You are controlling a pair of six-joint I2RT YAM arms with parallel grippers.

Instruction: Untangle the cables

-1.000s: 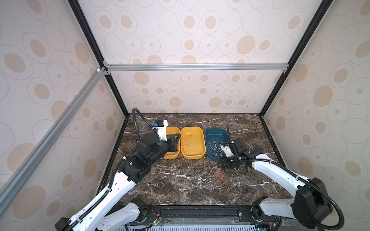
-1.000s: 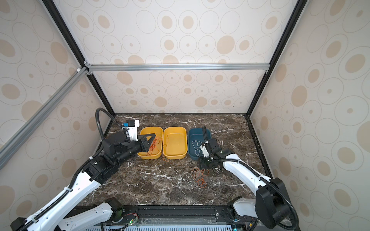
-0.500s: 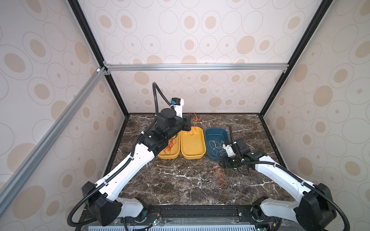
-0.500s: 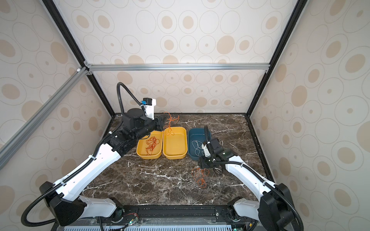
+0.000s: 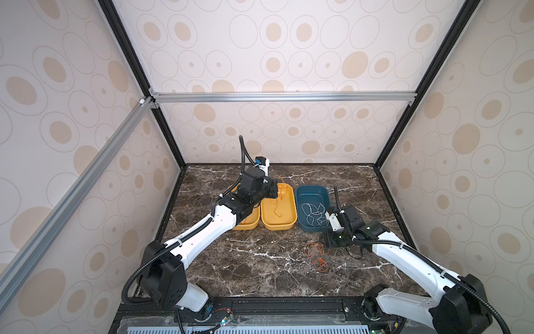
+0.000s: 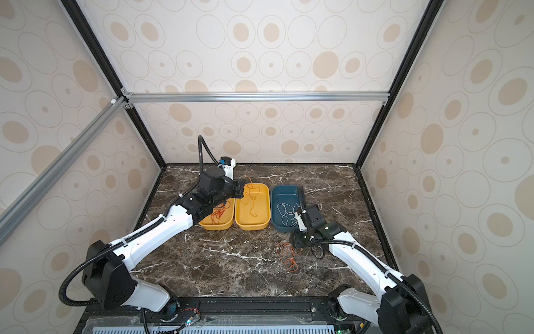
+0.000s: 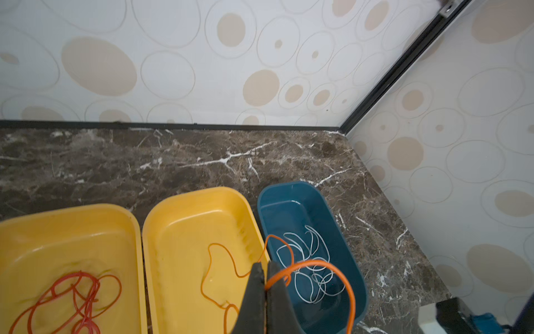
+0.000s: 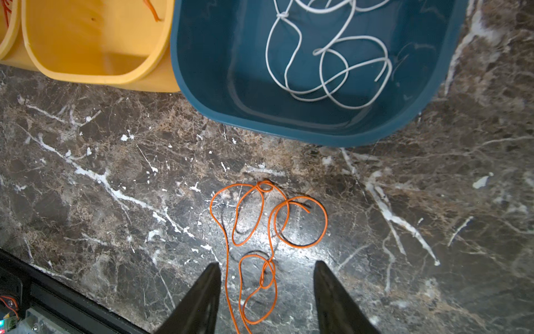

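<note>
Two orange cables show. Half a second ago the left gripper (image 7: 265, 264) was raised by the back wall. Now it has come down over the middle yellow tray (image 7: 179, 248), jaws pinching the held orange cable (image 7: 326, 263), which curls into that tray. The right gripper (image 8: 266, 263) has not moved, its jaws spread astride the loose orange cable (image 8: 264, 186). That cable lies in knotted loops on the marble table (image 5: 245, 269), with bare room leftward. The white cable (image 8: 281, 16) coils in the blue tray (image 8: 202, 72). The red cable (image 7: 75, 300) fills the left yellow tray (image 7: 57, 231).
</note>
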